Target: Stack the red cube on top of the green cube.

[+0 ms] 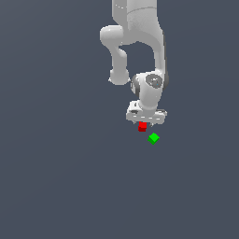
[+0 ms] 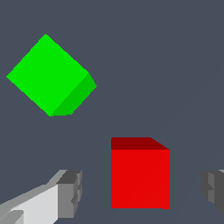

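The gripper [image 2: 140, 190] is spread wide, gripping nothing; the red cube [image 2: 140, 177] sits between its fingers, about midway, the green cube [image 2: 46, 74] just beyond.

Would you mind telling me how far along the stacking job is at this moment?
Done: the gripper is positioned with its open fingers on either side of the red cube. In hand: the grasp, since the fingers have not closed. Left: lifting the red cube and setting it on the green cube, which sits apart, bare on top.
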Robot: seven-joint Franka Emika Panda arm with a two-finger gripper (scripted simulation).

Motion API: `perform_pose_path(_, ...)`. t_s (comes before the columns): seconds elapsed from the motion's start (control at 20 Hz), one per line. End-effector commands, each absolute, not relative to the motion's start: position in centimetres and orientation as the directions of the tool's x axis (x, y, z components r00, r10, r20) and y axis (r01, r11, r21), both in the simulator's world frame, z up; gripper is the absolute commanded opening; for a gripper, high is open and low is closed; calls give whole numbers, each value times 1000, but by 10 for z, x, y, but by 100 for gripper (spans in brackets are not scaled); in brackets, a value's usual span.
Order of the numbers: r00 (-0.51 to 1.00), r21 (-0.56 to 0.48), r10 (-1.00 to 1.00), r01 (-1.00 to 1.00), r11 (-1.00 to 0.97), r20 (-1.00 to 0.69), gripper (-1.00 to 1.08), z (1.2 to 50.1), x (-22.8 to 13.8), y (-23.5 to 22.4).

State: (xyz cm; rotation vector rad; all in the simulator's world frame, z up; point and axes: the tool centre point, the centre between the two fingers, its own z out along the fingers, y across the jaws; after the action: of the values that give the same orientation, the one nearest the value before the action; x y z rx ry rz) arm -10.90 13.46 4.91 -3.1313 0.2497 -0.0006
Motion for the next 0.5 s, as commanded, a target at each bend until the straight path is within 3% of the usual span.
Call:
perform_pose_path(0.0, 987, 0, -159, -159, -987, 0, 100, 37, -110, 134)
perform_pose_path(0.4, 987, 0, -160, -160, -987, 0, 100, 20, -109, 135)
perform_pose_path(0.45, 987, 0, -160, -160, -987, 0, -100, 20, -109, 135)
